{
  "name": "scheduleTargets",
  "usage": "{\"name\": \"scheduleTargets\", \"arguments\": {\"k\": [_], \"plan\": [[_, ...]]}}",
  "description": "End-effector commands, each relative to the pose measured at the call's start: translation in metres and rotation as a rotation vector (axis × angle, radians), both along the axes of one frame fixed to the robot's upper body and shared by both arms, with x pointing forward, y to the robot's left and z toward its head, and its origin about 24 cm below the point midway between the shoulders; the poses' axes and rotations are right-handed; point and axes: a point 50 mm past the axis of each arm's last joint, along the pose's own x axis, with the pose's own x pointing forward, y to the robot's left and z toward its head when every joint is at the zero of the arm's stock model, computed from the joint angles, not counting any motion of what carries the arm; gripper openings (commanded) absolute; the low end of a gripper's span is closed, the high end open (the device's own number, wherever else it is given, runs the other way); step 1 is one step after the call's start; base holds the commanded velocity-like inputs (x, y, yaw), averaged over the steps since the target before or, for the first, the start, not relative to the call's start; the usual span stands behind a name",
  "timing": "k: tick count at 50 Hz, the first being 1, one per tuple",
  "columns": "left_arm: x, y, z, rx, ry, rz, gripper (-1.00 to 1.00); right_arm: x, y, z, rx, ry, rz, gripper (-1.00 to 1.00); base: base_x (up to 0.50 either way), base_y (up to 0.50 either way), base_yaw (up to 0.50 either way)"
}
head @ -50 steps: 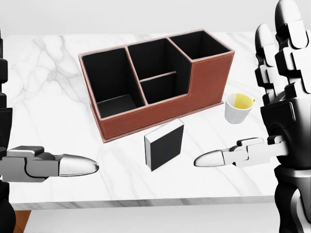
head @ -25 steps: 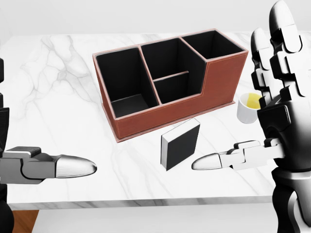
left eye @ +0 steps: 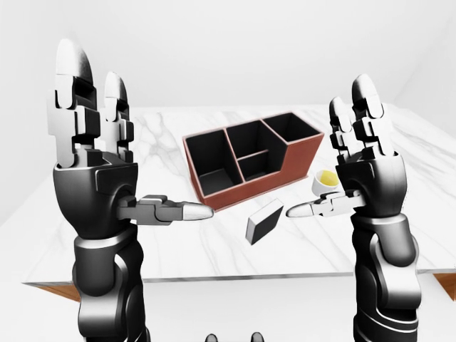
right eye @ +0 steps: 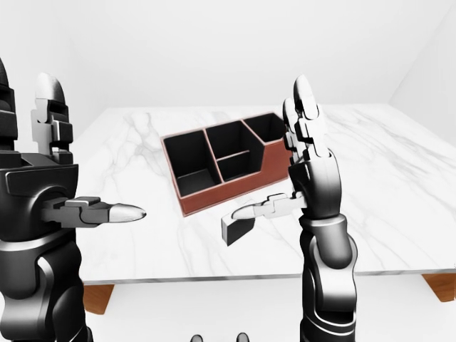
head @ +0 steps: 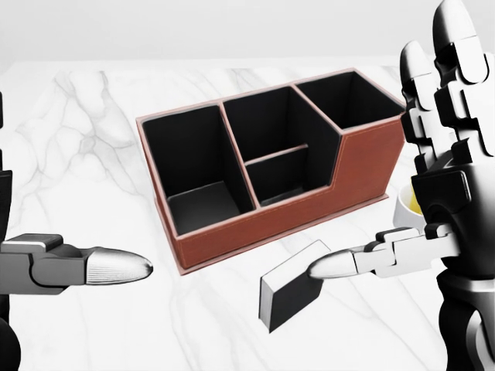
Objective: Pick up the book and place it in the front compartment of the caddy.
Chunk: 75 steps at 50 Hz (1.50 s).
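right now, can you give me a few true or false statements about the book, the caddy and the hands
1. The book lies on the marble table, outside the caddy. True.
2. The left hand is closed round the book. False: it is open and holds nothing.
3. The caddy's compartments hold pens. False: those that show look empty.
4. A white cup with yellow inside stands to the right of the caddy in the left-eye view. True.
5. The right hand is open, fingers upright. True.

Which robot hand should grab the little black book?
Probably the right hand: in the head view its thumb tip already pokes over the book. The left hand is open too, but sits far off at that view's left.
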Motion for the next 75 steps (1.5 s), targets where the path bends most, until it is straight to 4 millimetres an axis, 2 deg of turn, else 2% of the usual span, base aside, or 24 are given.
{"name": "scheduleTargets", "arguments": {"k": [1,6,32,51,58,75], "plan": [[0.0004,0.0002,-0.0004,-0.002,0.003,-0.002,1.0,0.0009,-0.0004,-0.0016,0.004,0.009,0.003,1.0,0.5,0.0,0.0],[0.0007,-0.0007,-0.0006,-0.002,0.004,-0.004,1.0,0.0027,-0.0001,-0.0023,0.0,0.014,-0.005,1.0,0.44,0.0,0.0],[-0.0002,-0.002,0.0012,-0.004,-0.007,-0.01,1.0,0.0018,-0.0013,0.0019,0.005,-0.007,-0.021,1.0,0.0,0.09,0.0],[-0.0014,-0.0028,0.001,0.005,-0.007,-0.007,1.0,0.0035,-0.0007,-0.0016,-0.007,0.011,-0.026,1.0,0.48,0.0,0.0],[-0.0035,-0.0027,0.0026,0.004,-0.019,-0.008,1.0,-0.0013,0.0003,0.0022,-0.02,-0.014,-0.036,1.0,0.02,0.0,0.0],[-0.0023,-0.0032,0.0019,0.004,-0.014,-0.01,1.0,0.0012,-0.0004,-0.0001,-0.013,0.0,-0.033,1.0,0.0,0.0,0.0]]}}
